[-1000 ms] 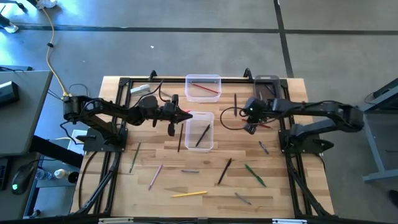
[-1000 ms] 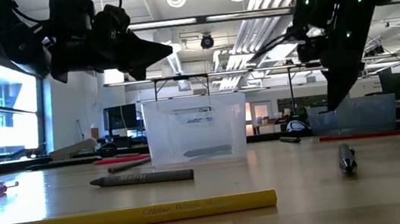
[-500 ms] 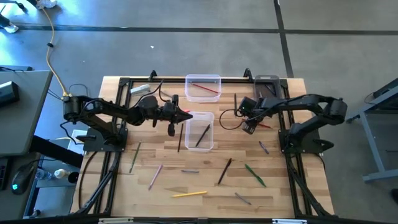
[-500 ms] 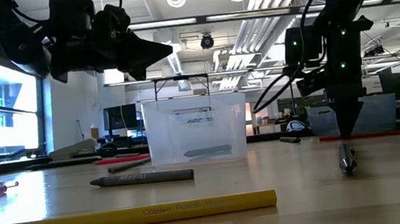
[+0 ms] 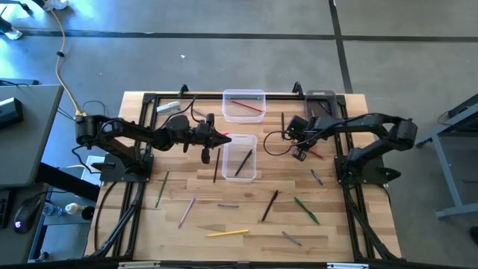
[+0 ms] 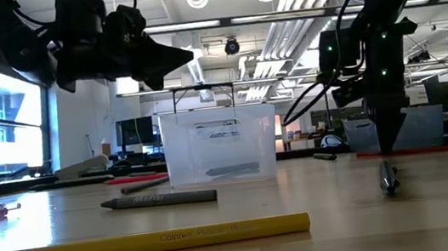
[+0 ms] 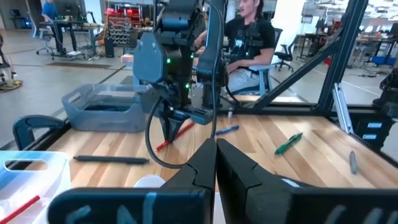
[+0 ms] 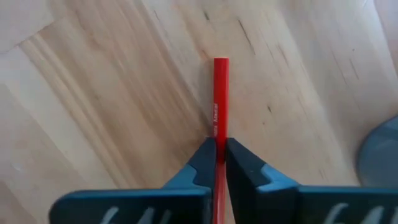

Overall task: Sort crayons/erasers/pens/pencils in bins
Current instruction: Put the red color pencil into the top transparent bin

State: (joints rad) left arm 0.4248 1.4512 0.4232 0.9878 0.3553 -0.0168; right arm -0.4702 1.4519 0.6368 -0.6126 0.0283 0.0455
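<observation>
Both arms are dark, nearly black, built of slim tubular links with bulkier joint housings. The left arm (image 5: 142, 134) and the right arm (image 5: 373, 131) each stand on a wide black base. Loose black cables loop beside the wrists. In the low view small green lights glow on the right wrist housing (image 6: 373, 47). From the left wrist view that housing looks blue-grey and boxy. Each gripper has two dark, wedge-shaped fingers (image 8: 245, 165) that taper to narrow tips.
</observation>
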